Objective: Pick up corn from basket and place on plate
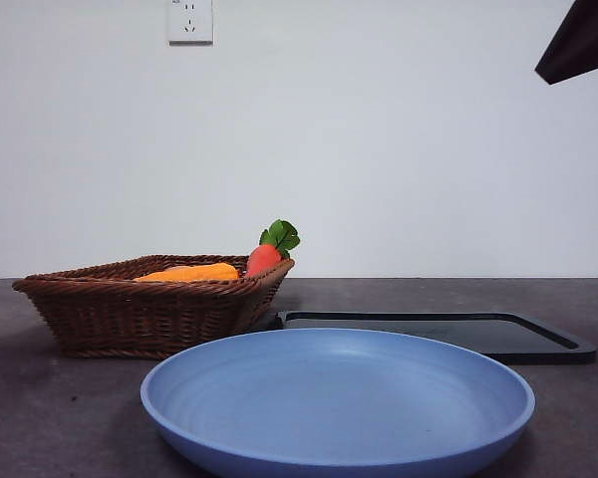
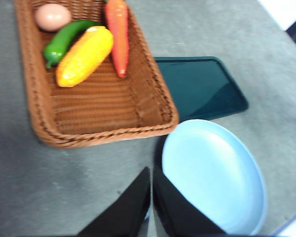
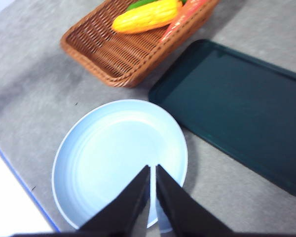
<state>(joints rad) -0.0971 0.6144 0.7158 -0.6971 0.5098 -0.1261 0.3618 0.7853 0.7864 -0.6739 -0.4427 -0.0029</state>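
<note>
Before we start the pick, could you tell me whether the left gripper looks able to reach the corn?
Probably yes: the corn lies uncovered in the basket, between pepper and carrot, nothing above it.

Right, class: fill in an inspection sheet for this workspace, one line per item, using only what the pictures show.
Surface: grey table, a few dark specks.
Job's things: corn lies in the basket; plate bare, beside the basket.
Clutter: carrot, green pepper and egg in the basket; black tray with nothing on it.
Grippers: left gripper and right gripper shut, holding nothing, clear of the basket.
Cables: nothing seen.
Surroundings: white wall, wall socket.
</note>
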